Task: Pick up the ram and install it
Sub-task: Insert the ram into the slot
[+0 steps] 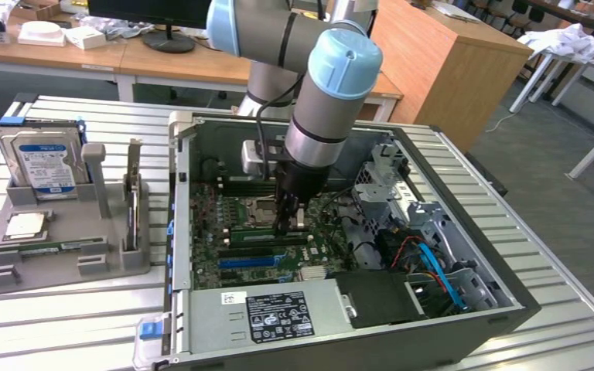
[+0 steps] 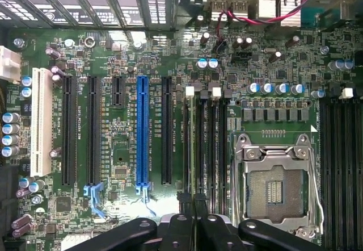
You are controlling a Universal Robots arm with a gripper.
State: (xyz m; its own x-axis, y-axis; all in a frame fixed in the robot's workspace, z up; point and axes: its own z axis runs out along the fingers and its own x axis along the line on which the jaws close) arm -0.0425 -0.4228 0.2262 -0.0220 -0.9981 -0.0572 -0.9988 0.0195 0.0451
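Observation:
My gripper [image 1: 288, 224] reaches straight down into the open computer case [image 1: 503, 305], over the memory slots beside the empty processor socket [image 2: 275, 191]. In the wrist view the black fingers [image 2: 176, 228] meet closely around a thin green strip seen edge-on, the ram [image 2: 195, 143]. The ram runs along one memory slot, between the white slot clip [image 2: 190, 91] and the fingers. I cannot tell how deep it sits in the slot. The gripper [image 2: 193, 214] is shut on the ram's top edge.
A grey tray [image 1: 59, 267] at the exterior view's left holds a hard drive [image 1: 44, 166], a square silver chip [image 1: 25, 226] and a flat green stick [image 1: 44, 247]. The power supply [image 1: 266, 313], blue cables [image 1: 431, 267] and drive cage [image 1: 401, 185] crowd the case. Dark expansion slots [image 2: 93, 132] lie beside the memory slots.

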